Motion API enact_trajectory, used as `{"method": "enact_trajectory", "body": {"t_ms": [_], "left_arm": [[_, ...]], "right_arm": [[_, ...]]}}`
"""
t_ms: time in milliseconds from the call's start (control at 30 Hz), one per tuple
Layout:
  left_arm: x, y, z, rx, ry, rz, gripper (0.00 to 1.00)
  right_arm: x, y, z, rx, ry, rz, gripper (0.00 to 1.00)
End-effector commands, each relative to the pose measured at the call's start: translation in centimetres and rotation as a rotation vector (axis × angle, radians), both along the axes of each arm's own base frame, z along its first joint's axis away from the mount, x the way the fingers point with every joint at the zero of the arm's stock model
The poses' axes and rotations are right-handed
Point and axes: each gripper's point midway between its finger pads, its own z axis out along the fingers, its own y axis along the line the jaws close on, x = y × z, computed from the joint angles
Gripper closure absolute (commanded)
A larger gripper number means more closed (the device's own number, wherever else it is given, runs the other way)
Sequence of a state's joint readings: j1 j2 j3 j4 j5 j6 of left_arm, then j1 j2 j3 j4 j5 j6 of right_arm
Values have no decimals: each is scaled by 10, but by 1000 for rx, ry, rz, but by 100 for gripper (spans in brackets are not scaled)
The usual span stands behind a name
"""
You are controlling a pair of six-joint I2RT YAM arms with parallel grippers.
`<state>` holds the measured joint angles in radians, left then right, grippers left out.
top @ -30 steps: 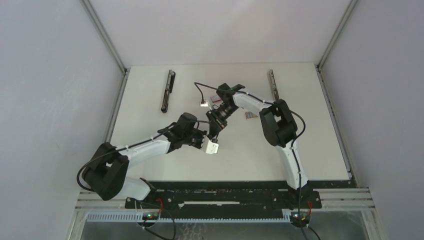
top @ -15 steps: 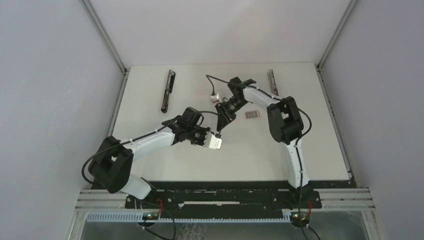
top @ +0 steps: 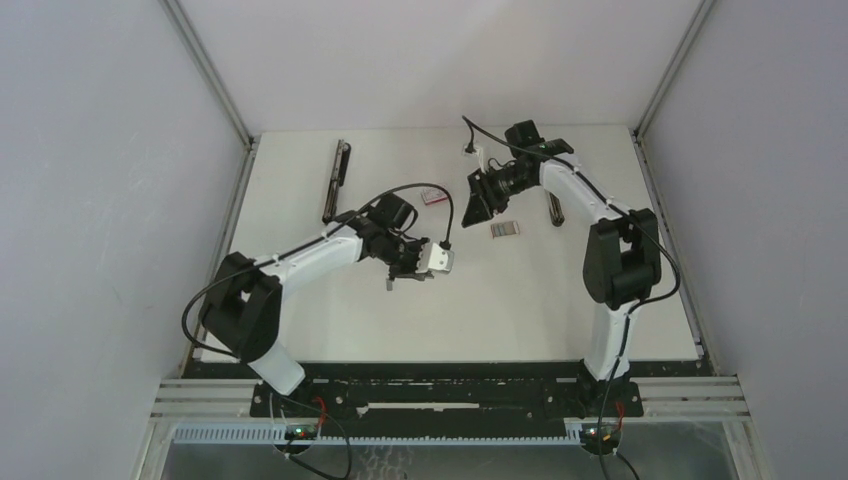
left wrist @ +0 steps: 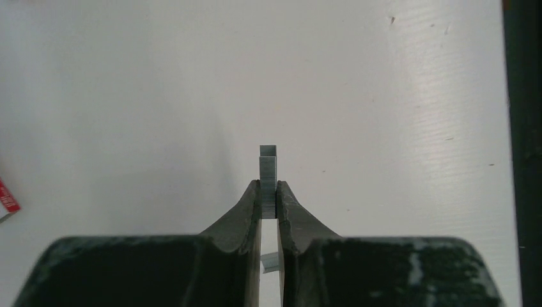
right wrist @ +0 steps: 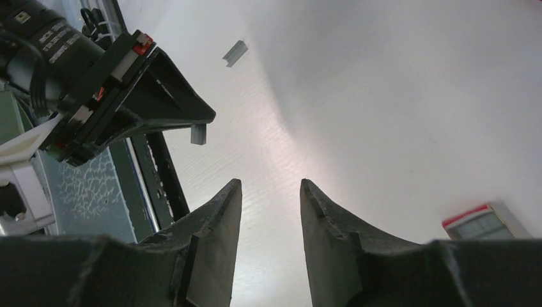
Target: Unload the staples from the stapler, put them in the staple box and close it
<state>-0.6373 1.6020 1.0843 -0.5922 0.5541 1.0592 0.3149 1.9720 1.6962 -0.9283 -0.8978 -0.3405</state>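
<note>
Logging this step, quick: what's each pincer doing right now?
Left pincer: closed on a staple strip.
Right pincer: open, holding nothing.

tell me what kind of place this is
Probably a robotics lab test cell: a white table boxed in by plain grey panels on metal rails, with a left arm and a right arm bolted at its near edge.

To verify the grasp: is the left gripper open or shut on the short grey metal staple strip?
Shut: the left gripper clamps the short grey metal staple strip between its dark fingers.
</note>
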Motion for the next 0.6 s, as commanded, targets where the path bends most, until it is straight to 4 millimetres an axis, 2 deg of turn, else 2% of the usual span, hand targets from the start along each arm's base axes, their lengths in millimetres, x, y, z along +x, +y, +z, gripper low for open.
{"method": "enact_trajectory", "body": {"t_ms": [0, 233, 567], "left_arm": [[-13, -8, 21, -25, 182, 29, 88], [-22, -17, 31, 2, 383, 67, 87], [-30, -24, 21, 62, 583, 145, 85]], "right_arm": [[4, -16, 21, 3, -74, -52, 60], [-6, -35, 38, 28, -86, -99, 60], [-10, -43, 49, 54, -101, -122, 59]]}}
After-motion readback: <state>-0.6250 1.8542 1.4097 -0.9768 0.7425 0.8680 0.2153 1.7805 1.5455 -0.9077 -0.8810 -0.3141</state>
